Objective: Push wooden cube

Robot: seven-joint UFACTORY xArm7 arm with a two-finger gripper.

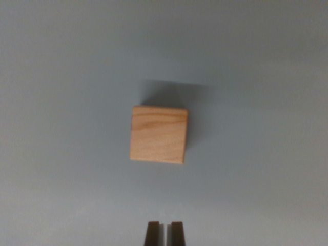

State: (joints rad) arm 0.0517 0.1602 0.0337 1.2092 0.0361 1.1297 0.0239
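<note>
At the bottom edge of the frame, just right of centre, the two dark fingertips of the gripper (164, 233) stand side by side, drawn almost together with only a thin pale slit between them and nothing held. Bare grey tabletop (61, 195) separates the tips from the wooden cube (158, 135), which sits apart from them, a little above them and near the middle of the picture. The cube's light, grained top face is turned to the camera; its near edge runs roughly level across the frame, its left and right edges rise nearly straight, and a narrow strip of shaded side shows along the right. A soft dark shadow spreads from the far edge toward the upper part of the frame. On every side of the cube the tabletop lies open and smooth, to the left, to the right and beyond it to the top border.
</note>
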